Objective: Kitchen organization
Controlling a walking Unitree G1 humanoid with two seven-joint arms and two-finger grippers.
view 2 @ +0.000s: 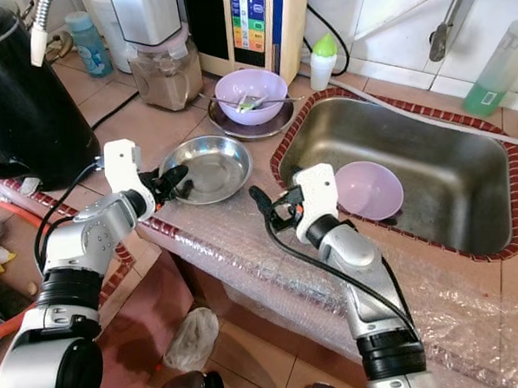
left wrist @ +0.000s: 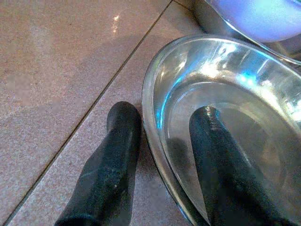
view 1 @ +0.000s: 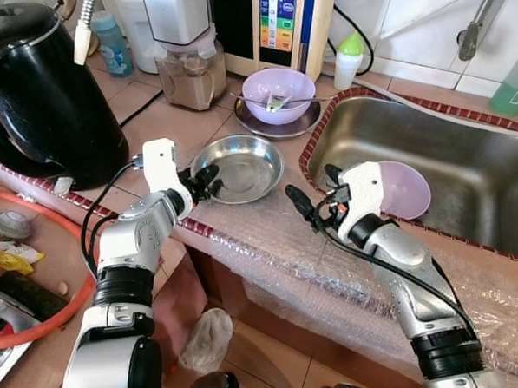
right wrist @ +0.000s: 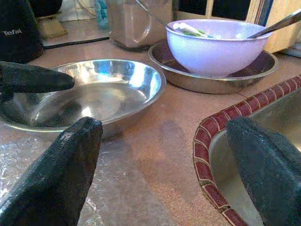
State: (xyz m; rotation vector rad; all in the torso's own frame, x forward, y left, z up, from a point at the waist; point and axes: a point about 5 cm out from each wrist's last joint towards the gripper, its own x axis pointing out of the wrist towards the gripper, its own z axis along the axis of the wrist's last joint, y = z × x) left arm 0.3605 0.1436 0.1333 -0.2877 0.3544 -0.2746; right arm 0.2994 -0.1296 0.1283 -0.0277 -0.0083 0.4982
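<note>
Left gripper is straddling the steel bowl rim, fingers spread, positioning to pinch; right gripper is hovering spread.

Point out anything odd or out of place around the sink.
A lilac bowl lies tilted against the near wall of the sink. Bubble wrap covers the counter's front edge, unusual for a kitchen. The left hand straddles the steel dish's rim.

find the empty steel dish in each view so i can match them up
Left eye view: steel dish, centre, left claw at its rim.
Right eye view: centre-left.
Left wrist view: right half, rim between the fingers.
Right wrist view: left of centre.
Shared landmark: lilac bowl behind it.
</note>
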